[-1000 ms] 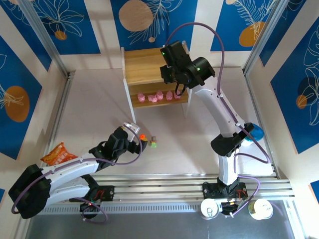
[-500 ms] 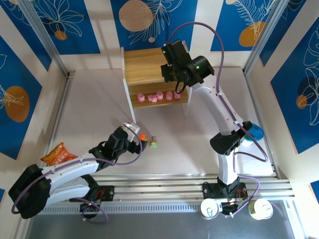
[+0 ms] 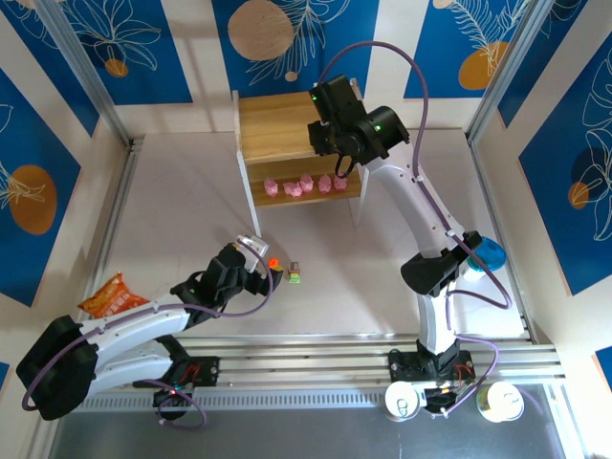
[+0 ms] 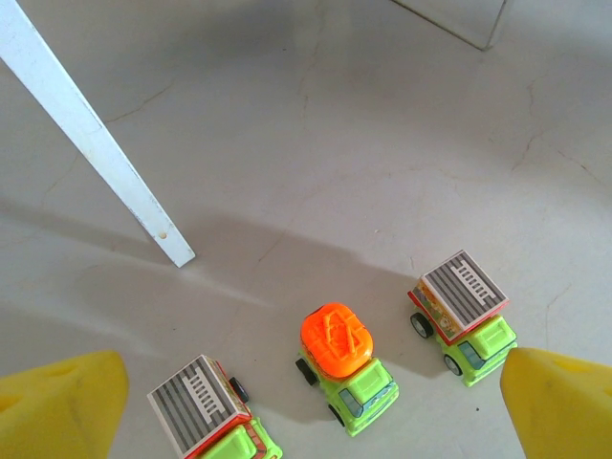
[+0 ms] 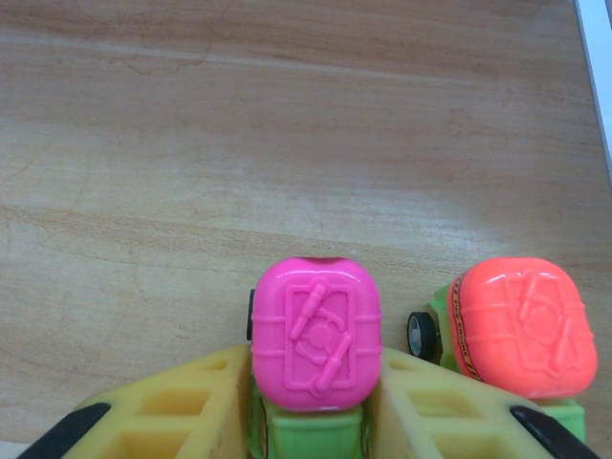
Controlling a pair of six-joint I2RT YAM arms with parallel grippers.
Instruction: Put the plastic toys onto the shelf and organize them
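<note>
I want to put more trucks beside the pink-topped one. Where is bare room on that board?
Bare wood lies left of and beyond the pink-topped truck. The right end is crowded: the orange-topped truck stands close to the white side support.

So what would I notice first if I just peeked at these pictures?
Probably the bright pink-topped truck, on the wooden shelf right between the yellow fingers of the right end effector, with an orange-topped truck beside it. Next, the row of pink pigs on the shelf's lower tier, and three little trucks on the table nearer the arms.
</note>
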